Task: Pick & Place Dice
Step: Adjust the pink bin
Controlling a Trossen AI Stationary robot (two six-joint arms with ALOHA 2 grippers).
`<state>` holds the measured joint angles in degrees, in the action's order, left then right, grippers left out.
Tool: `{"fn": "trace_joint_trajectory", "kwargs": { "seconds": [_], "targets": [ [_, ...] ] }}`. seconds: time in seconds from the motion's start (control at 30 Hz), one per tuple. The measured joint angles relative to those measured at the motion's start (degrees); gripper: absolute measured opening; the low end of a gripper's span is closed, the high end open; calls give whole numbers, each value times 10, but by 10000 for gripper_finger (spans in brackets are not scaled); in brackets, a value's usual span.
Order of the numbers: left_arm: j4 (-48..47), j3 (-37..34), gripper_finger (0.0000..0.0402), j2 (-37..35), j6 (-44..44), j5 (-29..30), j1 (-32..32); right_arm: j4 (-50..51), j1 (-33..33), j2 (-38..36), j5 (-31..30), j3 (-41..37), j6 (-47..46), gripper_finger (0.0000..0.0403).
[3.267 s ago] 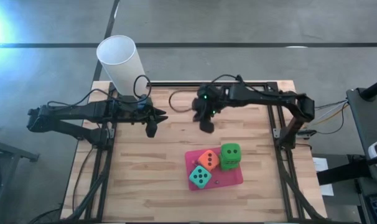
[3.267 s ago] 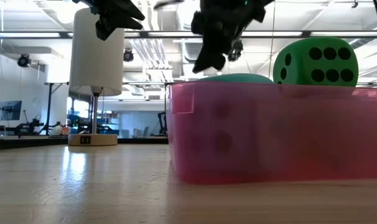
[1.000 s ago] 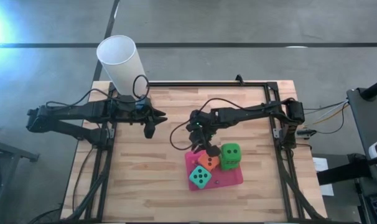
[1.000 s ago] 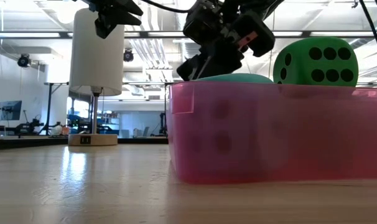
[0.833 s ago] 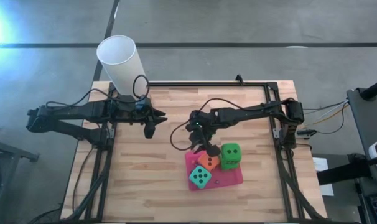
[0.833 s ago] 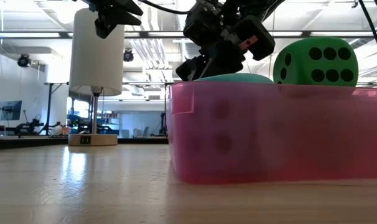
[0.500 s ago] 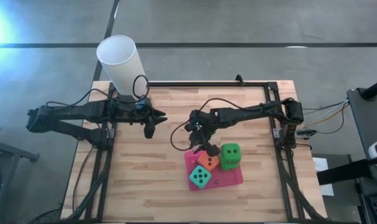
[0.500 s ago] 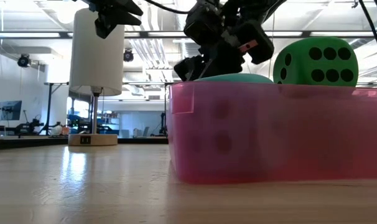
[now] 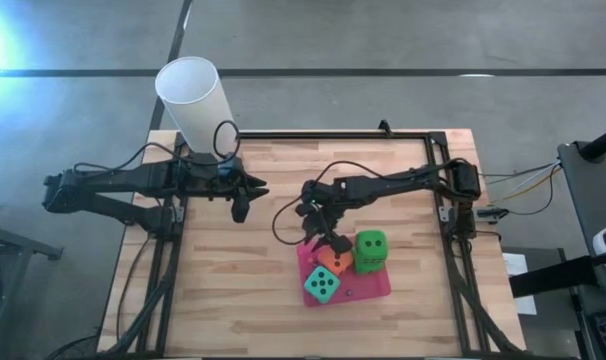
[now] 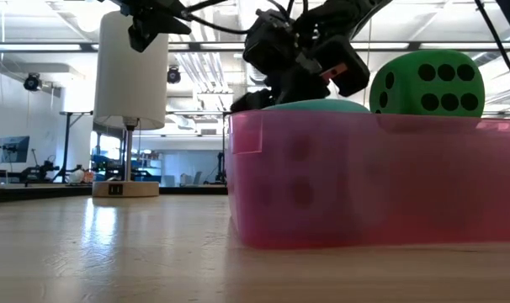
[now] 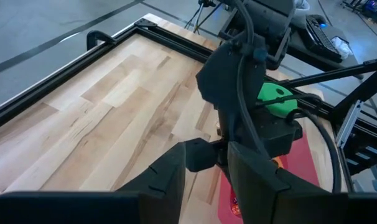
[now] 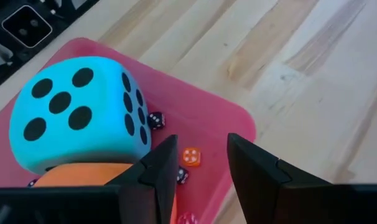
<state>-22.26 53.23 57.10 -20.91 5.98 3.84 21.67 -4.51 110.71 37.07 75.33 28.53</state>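
Reaching down over the back-left corner of the pink tray, the right gripper hangs just above the orange die, its fingers spread apart with nothing between them. In the right wrist view the two dark fingers frame the tray floor, and the orange die shows only as a rounded edge close to one finger.

The dice are soft-looking cubes with rounded corners and dark round pips. The teal die sits in the tray's front-left part with a five-pip face up; the wrist view shows the same die in bright blue-teal, five pips on the broad face and six smaller ones on the side face. The green die stands in the tray's back-right part (it looks taller than a single cube, though whether two are stacked cannot be told from above); from table height its face shows six pips and rises over the translucent pink wall. A few tiny dice lie scattered on the tray floor, one of them orange with white pips.

The left gripper waits above the wood table, well apart from the tray, beside the white cylinder; its fingers stand a little apart and empty.
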Motion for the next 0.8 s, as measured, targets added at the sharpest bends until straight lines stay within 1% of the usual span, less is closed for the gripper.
{"fn": "trace_joint_trajectory", "kwargs": {
  "seconds": [0.3, 0.47, 0.67, 0.73, 0.8],
  "targets": [
    [0, 0, 130, 0, 0, 0, 0, 6, -2, -35, -58, 11, 10, 114],
    [0, 0, 126, 0, 5, -3, 0, 9, -4, -56, -65, 36, -2, 97],
    [1, 1, 123, -8, 14, -29, 0, 49, -9, -92, -84, 51, -17, 71],
    [0, 1, 122, -14, 16, -33, 0, 63, -9, -113, -105, 52, -19, 62],
    [-2, 1, 122, -25, 16, -36, 0, 76, -9, -136, -138, 52, -22, 54]
  ]
}}
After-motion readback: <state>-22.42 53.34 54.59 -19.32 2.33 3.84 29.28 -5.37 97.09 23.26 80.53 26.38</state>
